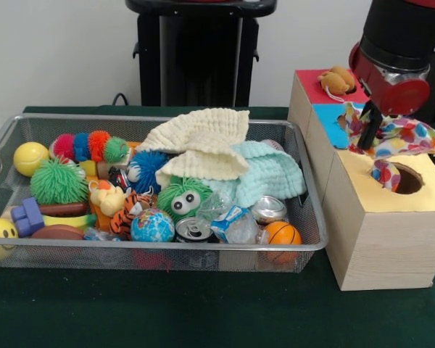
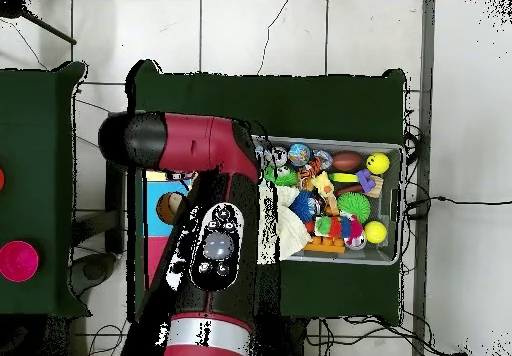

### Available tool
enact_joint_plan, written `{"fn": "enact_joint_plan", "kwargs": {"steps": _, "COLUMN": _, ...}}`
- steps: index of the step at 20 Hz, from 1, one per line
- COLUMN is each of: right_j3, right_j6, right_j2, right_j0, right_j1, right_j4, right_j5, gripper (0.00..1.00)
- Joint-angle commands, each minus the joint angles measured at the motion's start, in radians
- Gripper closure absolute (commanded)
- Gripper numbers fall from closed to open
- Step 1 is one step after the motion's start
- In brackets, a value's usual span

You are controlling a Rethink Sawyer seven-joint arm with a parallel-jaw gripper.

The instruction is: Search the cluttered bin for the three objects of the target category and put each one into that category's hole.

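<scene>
Front view: jaws pinch dotted cloth (image 1: 399, 138) (above yellow hole (image 1: 404, 178)).

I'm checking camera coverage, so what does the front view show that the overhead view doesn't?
Front view only: the end effector holding a colorful polka-dot cloth over the yellow section's hole, and a stuffed toy on the red section. Overhead only: the arm's body covering most of the box, plus tiled floor. Both: the wire bin of toys.

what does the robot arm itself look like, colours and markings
The arm has thick rounded segments in glossy red and black. From overhead, a grey oval panel with small round buttons sits on its black upper side. In the front view, a slim black gripper hangs below a red collar.
</scene>
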Motion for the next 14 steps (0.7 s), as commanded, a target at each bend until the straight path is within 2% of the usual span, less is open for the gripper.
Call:
{"fn": "enact_joint_plan", "kwargs": {"steps": 1, "right_j3": -0.078, "right_j6": 0.040, "right_j2": 0.026, "right_j0": -0.050, "right_j1": 0.111, "right_j4": -0.032, "right_j5": 0.068, "gripper": 1.00}}
{"fn": "enact_joint_plan", "kwargs": {"steps": 4, "right_j3": -0.109, "right_j6": 0.035, "right_j2": 0.029, "right_j0": -0.059, "right_j1": 0.133, "right_j4": -0.032, "right_j5": 0.079, "gripper": 1.00}}
{"fn": "enact_joint_plan", "kwargs": {"steps": 8, "right_j3": -0.102, "right_j6": 0.019, "right_j2": 0.040, "right_j0": -0.071, "right_j1": 0.133, "right_j4": -0.024, "right_j5": 0.060, "gripper": 1.00}}
{"fn": "enact_joint_plan", "kwargs": {"steps": 9, "right_j3": -0.093, "right_j6": 0.025, "right_j2": 0.043, "right_j0": -0.072, "right_j1": 0.130, "right_j4": -0.018, "right_j5": 0.050, "gripper": 0.00}}
{"fn": "enact_joint_plan", "kwargs": {"steps": 14, "right_j3": -0.079, "right_j6": 0.023, "right_j2": 0.047, "right_j0": -0.070, "right_j1": 0.123, "right_j4": -0.016, "right_j5": 0.039, "gripper": 0.00}}
